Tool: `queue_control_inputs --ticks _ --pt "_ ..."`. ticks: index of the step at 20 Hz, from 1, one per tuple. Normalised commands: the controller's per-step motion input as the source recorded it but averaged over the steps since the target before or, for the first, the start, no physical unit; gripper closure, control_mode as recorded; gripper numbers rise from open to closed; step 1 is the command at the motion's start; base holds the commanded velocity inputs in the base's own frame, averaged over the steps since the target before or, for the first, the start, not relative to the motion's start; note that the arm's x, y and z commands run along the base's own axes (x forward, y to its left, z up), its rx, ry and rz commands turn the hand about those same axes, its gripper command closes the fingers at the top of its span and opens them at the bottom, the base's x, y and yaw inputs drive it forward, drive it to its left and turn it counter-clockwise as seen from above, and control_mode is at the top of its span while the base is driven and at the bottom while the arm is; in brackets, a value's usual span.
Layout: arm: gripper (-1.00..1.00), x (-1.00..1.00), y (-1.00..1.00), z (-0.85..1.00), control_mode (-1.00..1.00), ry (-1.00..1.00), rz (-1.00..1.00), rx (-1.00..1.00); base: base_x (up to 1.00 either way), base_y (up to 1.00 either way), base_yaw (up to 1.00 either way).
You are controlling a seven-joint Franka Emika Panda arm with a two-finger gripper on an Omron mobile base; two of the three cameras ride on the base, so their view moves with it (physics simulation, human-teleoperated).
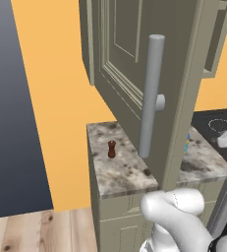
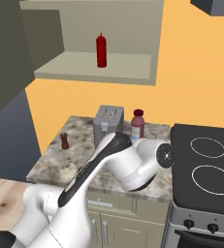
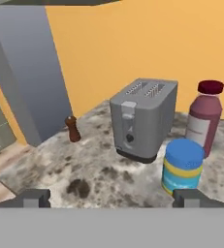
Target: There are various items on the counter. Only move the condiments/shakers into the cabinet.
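Note:
The small reddish-brown shaker (image 1: 111,149) (image 2: 64,141) (image 3: 73,129) stands upright near the left end of the speckled counter (image 1: 122,174) (image 2: 55,157) (image 3: 94,174). My gripper (image 3: 112,197) is open, its fingertips (image 3: 33,197) wide apart with nothing between them, hovering low at the counter's front; the shaker lies beyond it to the left. The cabinet (image 2: 99,65) above is open, its door (image 1: 125,54) swung out with the grey bar handle (image 1: 152,96). A red condiment bottle (image 2: 101,50) stands on the cabinet shelf.
A grey toaster (image 3: 142,118) (image 2: 108,122) stands mid-counter, with a purple-capped bottle (image 3: 205,121) (image 2: 138,124) to its right and a blue-lidded jar (image 3: 183,165) in front. The black stovetop (image 2: 205,169) lies to the right. My arm (image 2: 118,164) crosses the counter's front.

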Motion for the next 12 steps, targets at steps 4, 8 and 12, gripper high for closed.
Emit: queue_control_inputs --ticks 4,8,12 --pt "-1.0 0.03 0.0 -0.34 -1.0 -0.39 0.27 0.08 0.0 0.0 0.0" --pt "-1.0 0.14 0.0 -0.08 -1.0 -0.05 0.13 0.02 0.0 0.0 0.0" --pt "-1.0 0.2 0.0 0.0 -1.0 0.07 0.05 0.0 0.0 0.0 0.0"
